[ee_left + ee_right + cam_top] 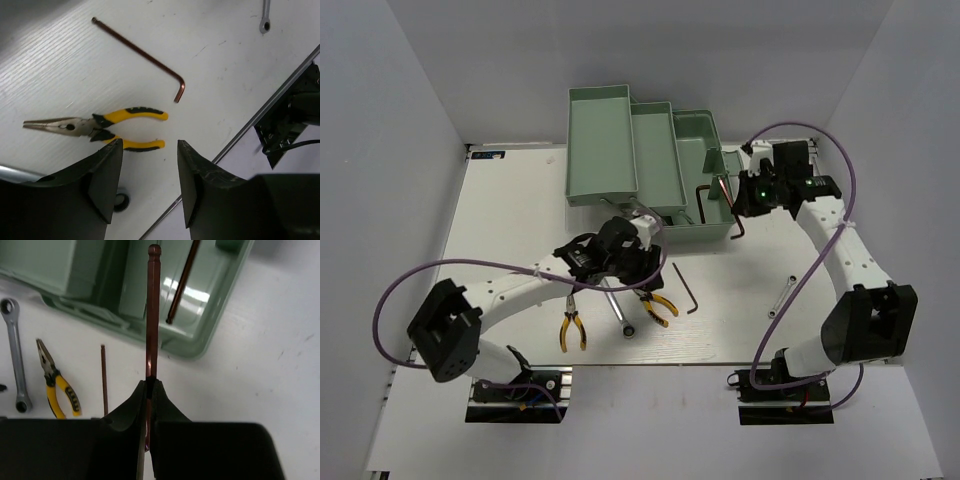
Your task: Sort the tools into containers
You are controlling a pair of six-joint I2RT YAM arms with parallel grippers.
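Two grippers are in view. The right gripper (pixel 150 386) is pressed together on a dark-red hex key (pixel 153 300), pinched low on its long arm, with the ball end held over the near right corner of the toolbox (pixel 210 335). A second key (pixel 183 282) lies inside the toolbox. The held key is judged light, stiff and smooth. In so narrow a pinch it is liable to swivel, so a hold square across the long arm is preferred.

The left gripper (pixel 147 175) is spread, with nothing between its fingers (pixel 105 175), above the pliers (pixel 95 126), which lie on the table (pixel 225 75) in front of the toolbox. The pliers are judged heavier, with rubbery yellow handles that resist slipping. They are best taken across both handles, close to the pivot. A third key (pixel 145 55) lies just beside the pliers. Also lying in front of the toolbox are a long wrench (pixel 618 303), a short wrench (pixel 780 297) and second pliers (pixel 572 328).
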